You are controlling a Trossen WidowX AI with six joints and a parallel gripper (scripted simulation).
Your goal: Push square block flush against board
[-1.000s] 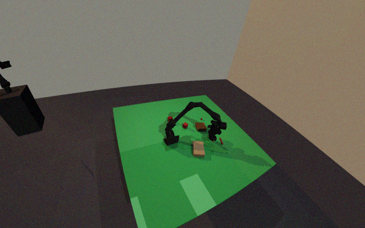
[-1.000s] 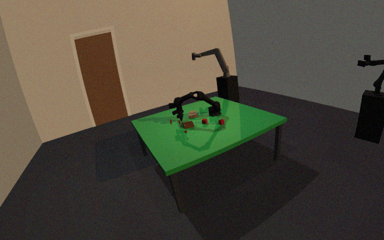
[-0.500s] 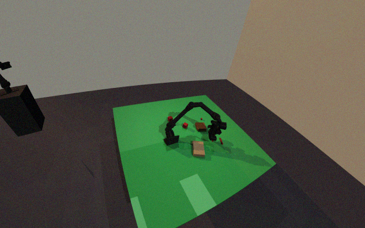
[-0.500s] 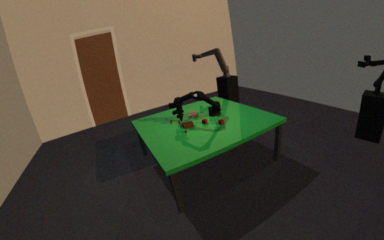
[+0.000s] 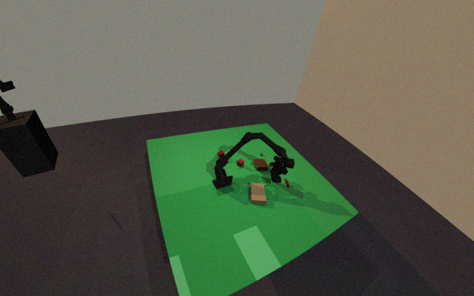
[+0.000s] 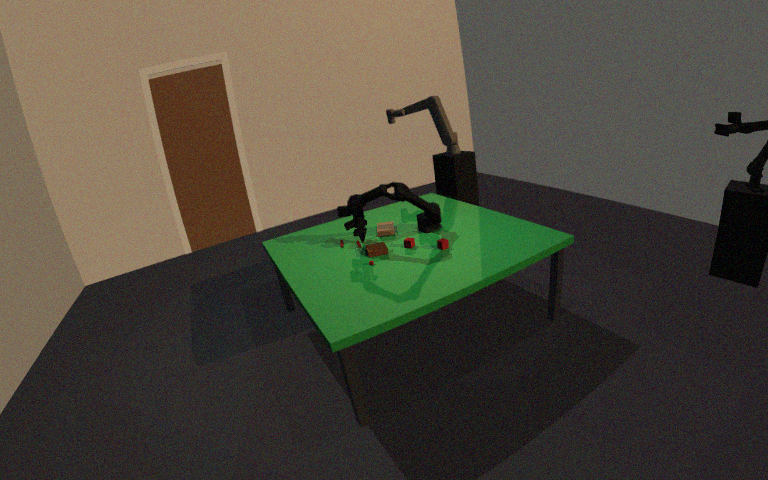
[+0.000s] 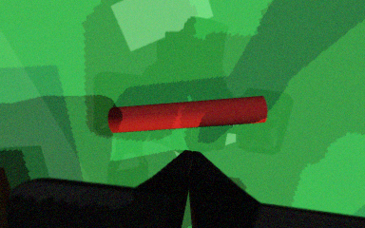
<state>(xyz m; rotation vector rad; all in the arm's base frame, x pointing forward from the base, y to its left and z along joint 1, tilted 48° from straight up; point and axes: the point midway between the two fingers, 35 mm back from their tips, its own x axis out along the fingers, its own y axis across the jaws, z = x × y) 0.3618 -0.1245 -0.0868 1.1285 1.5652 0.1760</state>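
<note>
A brown block [image 5: 260, 164] [image 6: 376, 249] lies flat on the green table. A longer tan piece, apparently the board [image 5: 257, 193] [image 6: 385, 228], lies flat nearer the front in the top view. A gap of table separates the two. My gripper [image 5: 276, 180] [image 6: 362, 241] [image 7: 190, 158] is shut and empty, fingertips pointing down. It is to the right of both parts in the top view, low over the table; its exact height is unclear. It appears clear of both parts. The board is outside the wrist view.
A red cylinder [image 7: 187, 114] lies just beyond the fingertips in the wrist view. A red rod [image 5: 287, 182] [image 6: 342, 243] lies beside the gripper. Two red cubes stand near the arm's base, one [image 5: 240, 162] [image 6: 409, 242] closer to the brown block. A small red piece [image 5: 261, 154] [image 6: 371, 263] lies past that block.
</note>
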